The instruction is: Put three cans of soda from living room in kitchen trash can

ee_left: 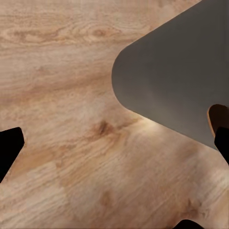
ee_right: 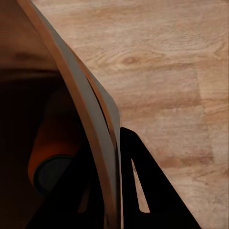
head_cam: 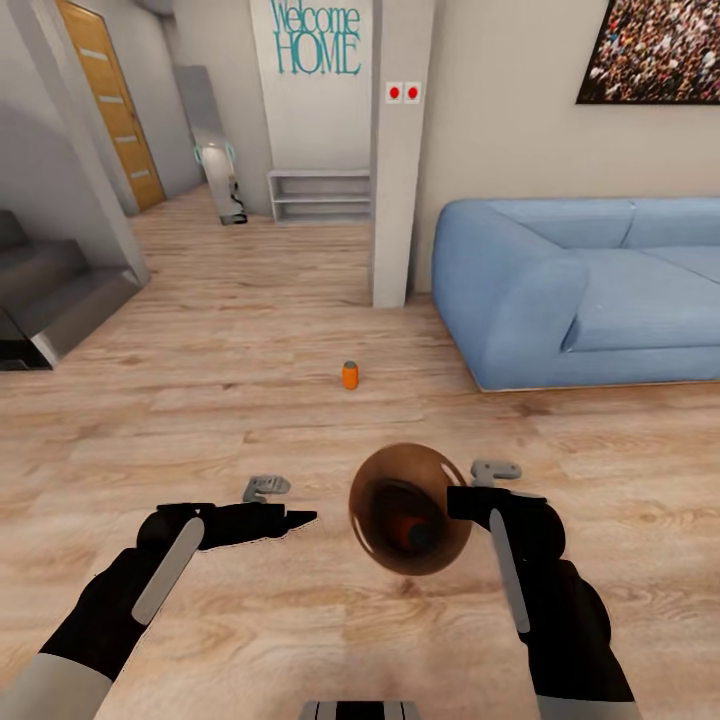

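Right jaws (head_cam: 470,500) closed on the thin rim of the small round brown wooden bucket (head_cam: 408,510), held above the pale plank floor (head_cam: 250,340) and tipped so that its open mouth faces the head camera. In the right wrist view, one black finger (ee_right: 143,191) outside the bucket wall (ee_right: 90,119), the other inside. Lying inside the bucket, an orange cylindrical soda can with a grey metal top (ee_right: 55,148), just beside the inner finger. Left jaws (head_cam: 290,520) open, pointing toward the bucket, holding nothing, near it but apart. In the left wrist view, black fingertips (ee_left: 9,148) spread wide at the frame edges over bare planks and the bucket's grey outer wall. Second orange soda can (head_cam: 350,375) upright on the floor, well beyond both jaws. Blue upholstered sofa (head_cam: 590,290) beyond the right jaws. Grey stair steps (head_cam: 50,290) beyond the left jaws.
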Controlling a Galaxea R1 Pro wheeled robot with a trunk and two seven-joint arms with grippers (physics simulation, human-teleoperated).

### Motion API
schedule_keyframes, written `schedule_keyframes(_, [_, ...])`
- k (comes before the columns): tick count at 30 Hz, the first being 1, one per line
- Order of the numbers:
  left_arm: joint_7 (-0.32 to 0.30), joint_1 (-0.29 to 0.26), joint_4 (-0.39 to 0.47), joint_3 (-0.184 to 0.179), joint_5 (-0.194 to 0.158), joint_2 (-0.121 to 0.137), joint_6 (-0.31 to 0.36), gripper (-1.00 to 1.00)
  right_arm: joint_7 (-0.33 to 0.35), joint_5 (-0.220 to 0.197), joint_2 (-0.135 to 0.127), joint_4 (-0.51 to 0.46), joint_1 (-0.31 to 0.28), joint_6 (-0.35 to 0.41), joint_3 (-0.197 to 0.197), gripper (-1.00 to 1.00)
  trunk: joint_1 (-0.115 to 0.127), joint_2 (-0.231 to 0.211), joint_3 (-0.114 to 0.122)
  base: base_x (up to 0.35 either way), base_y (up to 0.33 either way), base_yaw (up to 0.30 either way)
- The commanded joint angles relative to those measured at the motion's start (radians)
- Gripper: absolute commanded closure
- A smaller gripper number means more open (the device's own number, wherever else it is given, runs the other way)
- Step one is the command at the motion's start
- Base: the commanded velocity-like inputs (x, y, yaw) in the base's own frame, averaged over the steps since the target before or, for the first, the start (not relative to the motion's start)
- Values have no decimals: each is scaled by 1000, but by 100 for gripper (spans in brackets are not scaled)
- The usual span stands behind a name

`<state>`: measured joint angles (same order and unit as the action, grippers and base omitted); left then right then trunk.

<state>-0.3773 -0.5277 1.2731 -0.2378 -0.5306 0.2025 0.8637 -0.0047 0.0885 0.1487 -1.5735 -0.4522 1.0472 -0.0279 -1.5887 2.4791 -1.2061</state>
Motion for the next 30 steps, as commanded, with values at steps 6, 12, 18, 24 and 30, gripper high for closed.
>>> schedule_keyframes(6, [0, 0, 0, 0, 1, 0, 0, -100, 3, -24, 1, 0, 0, 0, 0, 100, 0, 0, 0, 256, 286, 0])
schedule_keyframes(12, [1, 0, -1, 0, 1, 0, 0, -100, 3, -24, 2, 0, 0, 0, -1, 100, 0, 0, 4, 256, 285, -96])
schedule_keyframes(18, [1, 0, -1, 0, 1, -1, -2, -100, 3, -24, 2, 0, 0, 0, -1, 100, 0, 0, 11, 256, 285, -174])
schedule_keyframes(24, [1, 0, -1, 0, 1, -1, -2, -100, 3, -24, 2, 0, 0, 0, -1, 100, 0, 0, 18, 256, 284, -179])
schedule_keyframes(30, [1, 0, -1, -2, 1, -2, -2, -100, 3, -24, 2, 0, 0, 0, -1, 100, 0, 0, 24, 256, 282, -180])
